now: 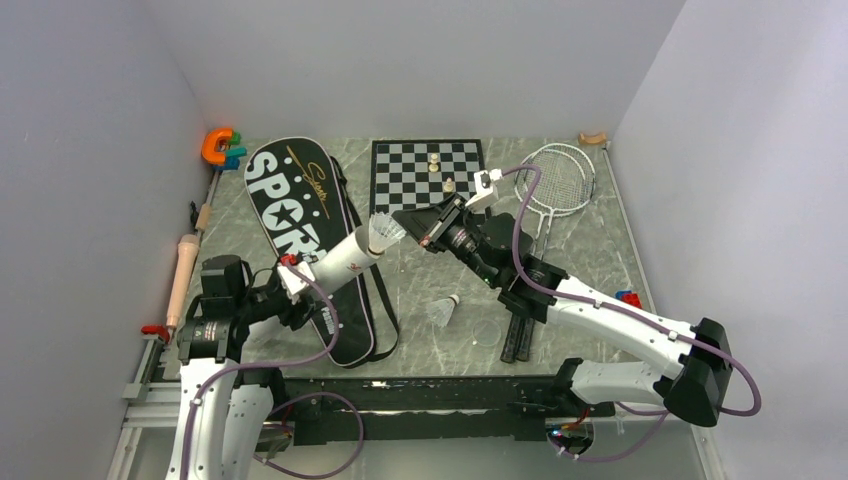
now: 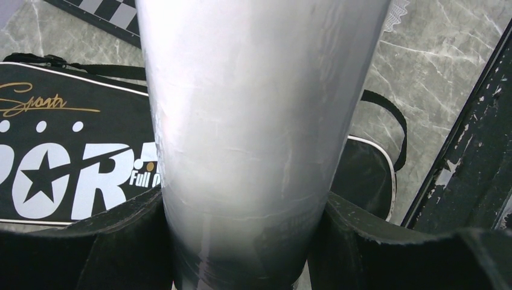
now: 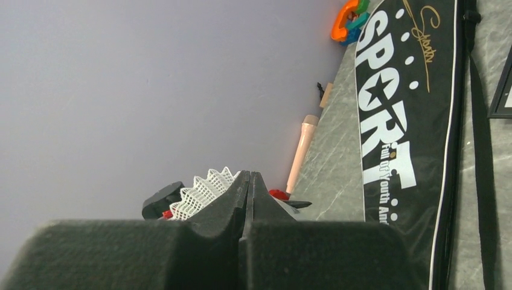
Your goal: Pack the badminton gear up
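While the left tool (image 1: 300, 283) grips the long white tube (image 1: 345, 258) near its base and tilts it up over the near left part of the worktop (image 1: 590, 250), the top view shows a shuttlecock (image 1: 384, 233) sitting feathers-out in the tube's mouth; the right tool (image 1: 408, 222), its fingers pressed together, hovers just beside those feathers; the step in hand looks like loading shuttlecocks into the tube. A second shuttlecock (image 1: 443, 311) lies loose near the near edge, with a clear round lid (image 1: 486, 333) just beside it; the two rackets (image 1: 562, 178) lie towards the far right corner; the black SPORT bag (image 1: 290, 205) stretches from the far left corner towards the near edge, under the tube. Next, I judge, the first shuttlecock needs a gentle push down the bore, then the loose one must be fetched.

From the left wrist, the tube fills the frame, clamped between black fingers (image 2: 90, 241); the bag lies below.

From the right wrist, the fingers (image 3: 229, 199) are shut with nothing visible between them; the feathers show just past them, though contact cannot be told.

The chessboard (image 1: 428, 175) at the far edge and the wooden rod (image 1: 182, 275) along the left edge are bystanders; the right arm lies over the racket handles, which may hinder a later pick.
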`<control>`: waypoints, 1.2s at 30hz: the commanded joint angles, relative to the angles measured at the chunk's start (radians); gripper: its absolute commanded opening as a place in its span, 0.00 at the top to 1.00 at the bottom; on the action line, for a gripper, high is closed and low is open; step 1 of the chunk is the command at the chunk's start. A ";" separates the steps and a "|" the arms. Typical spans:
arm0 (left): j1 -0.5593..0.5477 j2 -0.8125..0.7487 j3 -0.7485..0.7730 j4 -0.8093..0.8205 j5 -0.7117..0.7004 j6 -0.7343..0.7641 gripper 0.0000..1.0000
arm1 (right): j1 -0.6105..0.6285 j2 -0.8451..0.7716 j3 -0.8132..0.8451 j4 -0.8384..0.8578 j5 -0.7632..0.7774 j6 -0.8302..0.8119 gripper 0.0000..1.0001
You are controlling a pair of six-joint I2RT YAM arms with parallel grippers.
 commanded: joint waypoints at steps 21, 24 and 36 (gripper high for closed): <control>-0.002 0.020 0.074 0.077 0.045 -0.034 0.41 | 0.047 -0.056 0.024 -0.107 -0.016 -0.104 0.58; -0.002 0.023 0.078 0.072 0.048 -0.029 0.41 | 0.047 -0.043 0.047 -0.171 -0.017 -0.120 0.58; -0.002 0.036 0.100 0.035 0.061 0.001 0.40 | 0.047 0.096 0.198 -0.332 -0.150 -0.216 0.50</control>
